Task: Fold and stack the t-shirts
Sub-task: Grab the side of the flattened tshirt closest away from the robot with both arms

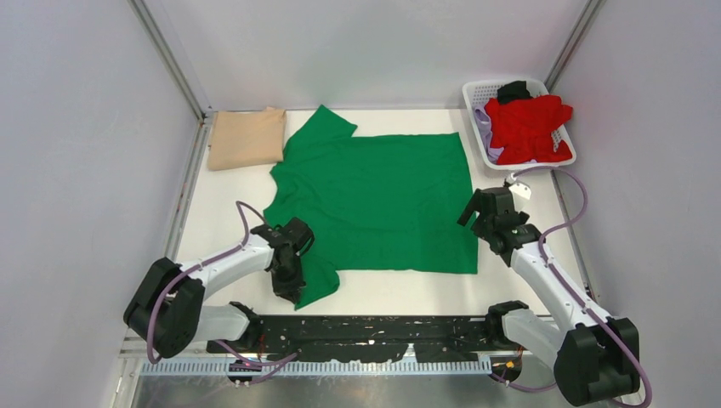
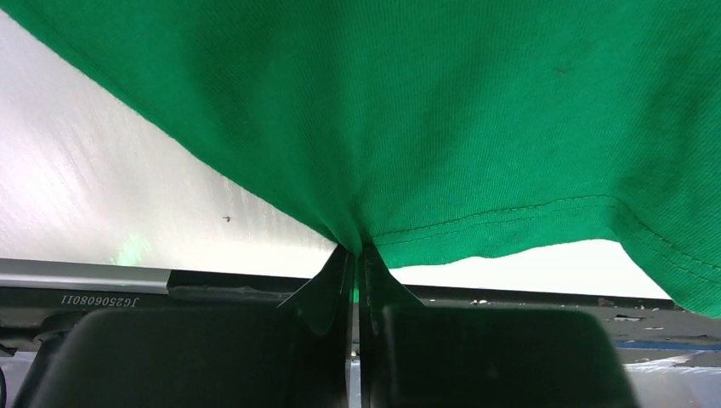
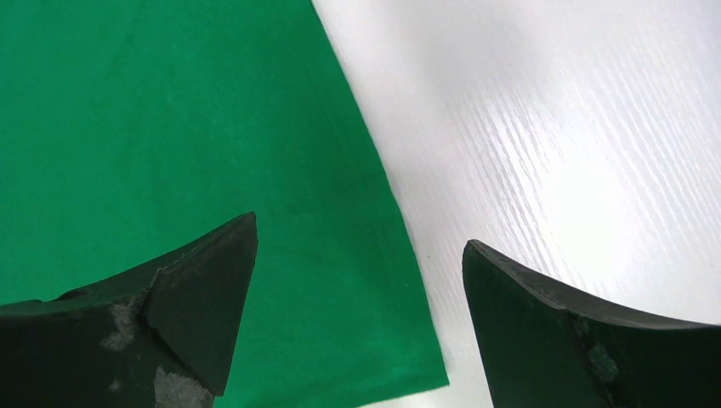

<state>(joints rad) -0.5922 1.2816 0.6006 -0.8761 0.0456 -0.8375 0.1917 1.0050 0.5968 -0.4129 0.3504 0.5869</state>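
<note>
Currently the left hand (image 2: 357,255) is pinching the near sleeve of the green t-shirt (image 1: 374,200). Its jaws are pressing together with a gather of cloth between them. The fabric is spreading away from the pinch, and the sleeve is still down at the table (image 1: 221,229).

The right hand (image 3: 357,280) is wide open and gripping nothing. One finger is standing over green cloth and the other over bare table, so the shirt's hem edge is running between them, close to the near hem corner. Whether the fingers are touching the cloth cannot be told. This straddling position is probably preparing a grip on that corner, so that both hands can carry the near edge across in one lengthwise fold.

The green t-shirt is lying spread flat in the middle of the table, neck toward the left, hem toward the right, far sleeve pointing to the back.

The tan t-shirt (image 1: 248,138) is sitting folded at the far left corner, just beside that far sleeve. It is apparently serving as the base of the stack.

The red t-shirt (image 1: 527,127) is waiting unfolded in the white basket (image 1: 476,89) at the far right corner, lying over a lilac garment (image 1: 483,127), with a black garment (image 1: 513,89) behind it.
</note>
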